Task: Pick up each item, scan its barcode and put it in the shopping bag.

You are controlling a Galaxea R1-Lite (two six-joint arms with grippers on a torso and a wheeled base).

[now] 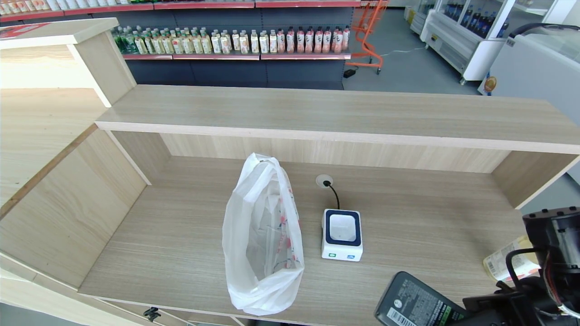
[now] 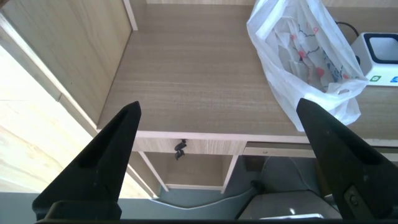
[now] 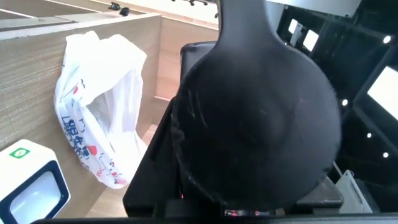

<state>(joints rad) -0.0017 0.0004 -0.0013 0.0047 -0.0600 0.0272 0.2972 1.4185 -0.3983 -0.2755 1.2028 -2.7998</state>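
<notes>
While the left claw [image 2: 219, 106] hangs released, its two fingers [image 2: 106, 162] spread wide, it sits over the near edge of the bench [image 1: 430, 226]. The white shopping bag [image 1: 263, 235] stands upright and open-mouthed ahead of this claw and off to its right, with red and blue print on the plastic. The scanner [image 1: 342, 233] stands just beyond the bag, farther from the claw, its cable running to a hole in the bench. A pale bottle [image 1: 503, 265] stands upright right by the right arm [image 1: 553, 244]. The right claw is clenched on something, and a dark round shape [image 3: 261, 106] blocks its view.
</notes>
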